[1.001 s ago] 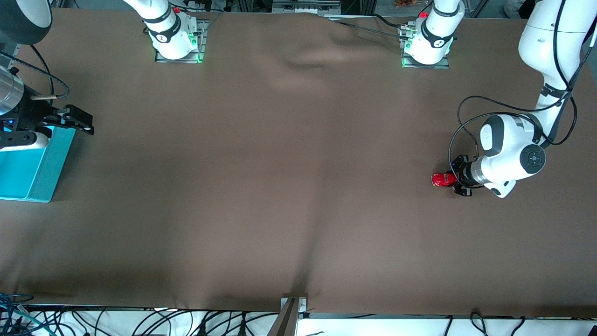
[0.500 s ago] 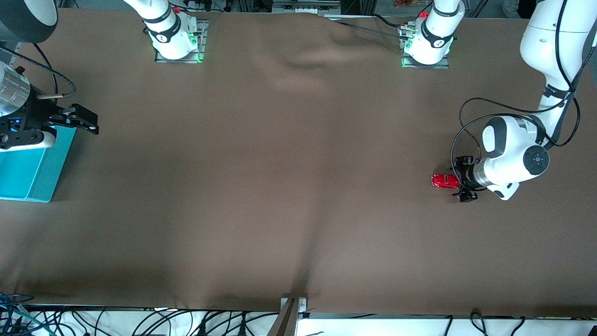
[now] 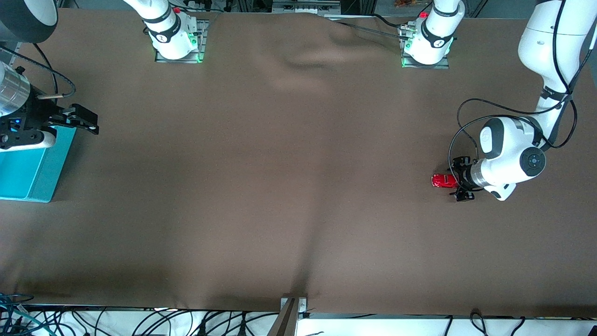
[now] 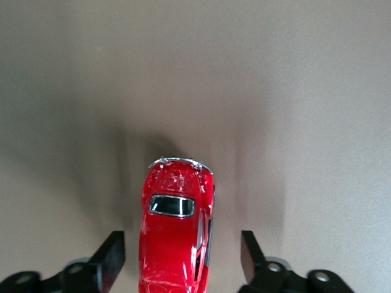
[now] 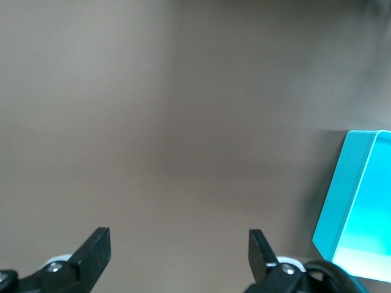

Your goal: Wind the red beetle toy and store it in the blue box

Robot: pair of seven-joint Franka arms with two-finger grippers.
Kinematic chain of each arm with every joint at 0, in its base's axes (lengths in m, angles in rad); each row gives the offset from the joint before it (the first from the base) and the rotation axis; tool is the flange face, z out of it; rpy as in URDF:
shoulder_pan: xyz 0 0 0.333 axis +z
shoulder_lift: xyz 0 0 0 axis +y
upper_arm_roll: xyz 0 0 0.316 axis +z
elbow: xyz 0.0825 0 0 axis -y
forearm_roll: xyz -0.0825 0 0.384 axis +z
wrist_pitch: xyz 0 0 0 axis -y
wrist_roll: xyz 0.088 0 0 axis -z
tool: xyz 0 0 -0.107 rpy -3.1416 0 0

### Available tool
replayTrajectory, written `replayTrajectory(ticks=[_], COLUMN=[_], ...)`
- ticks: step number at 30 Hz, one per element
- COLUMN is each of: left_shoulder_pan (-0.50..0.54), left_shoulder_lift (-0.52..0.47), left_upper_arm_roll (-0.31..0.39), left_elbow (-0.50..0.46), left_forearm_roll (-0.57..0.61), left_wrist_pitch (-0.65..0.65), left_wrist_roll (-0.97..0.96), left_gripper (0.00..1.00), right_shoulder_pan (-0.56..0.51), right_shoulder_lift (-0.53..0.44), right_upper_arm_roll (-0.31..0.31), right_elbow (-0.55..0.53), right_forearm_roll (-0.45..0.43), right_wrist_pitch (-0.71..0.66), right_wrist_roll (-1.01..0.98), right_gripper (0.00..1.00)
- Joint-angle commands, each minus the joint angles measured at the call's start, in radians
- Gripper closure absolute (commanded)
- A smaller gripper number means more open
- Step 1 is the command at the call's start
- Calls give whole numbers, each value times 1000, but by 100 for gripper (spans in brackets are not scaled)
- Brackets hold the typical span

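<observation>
- Front view: the red beetle toy (image 3: 443, 180) sits on the brown table cloth (image 3: 289, 177) at the left arm's end. The left gripper (image 3: 459, 179) is low at the toy's end, its fingers parted to either side. The blue box (image 3: 29, 169) lies at the right arm's end, well apart from the toy. The right gripper (image 3: 70, 122) waits spread open over the box's corner.
- Left wrist view: toy (image 4: 175, 235) between the two fingers (image 4: 111, 259), a gap showing on each flank; nothing gripped. Judged small, light, rigid; the glossy rounded shell looks slippery, and it may roll on its wheels. Best hold looks to be across the flat flanks near mid-body, not the domed roof.
- Right wrist view: empty fingers (image 5: 95, 247) wide apart over bare cloth; box rim (image 5: 351, 183) just beside.
</observation>
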Motion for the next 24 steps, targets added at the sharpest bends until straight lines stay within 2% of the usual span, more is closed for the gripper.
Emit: replayTrajectory(ticks=[1, 11, 24], left_shoulder_pan=[0, -3, -18], left_shoulder_lift=[8, 4, 6], left_upper_arm_roll=[-5, -8, -94], left_elbow=[9, 12, 37], left_forearm_roll=[19, 9, 8], left_wrist_pitch=[-8, -9, -9], left_wrist_roll=[-23, -38, -149], left_gripper=[100, 100, 100], right_shoulder_pan=[-1, -1, -1], right_shoulder_lift=[-6, -7, -9], right_upper_arm_roll=[4, 5, 5], right_elbow=[13, 13, 13], right_forearm_roll=[1, 1, 1], right_wrist_pitch=[-16, -16, -17], right_wrist_roll=[10, 10, 8], right_gripper=[0, 0, 0])
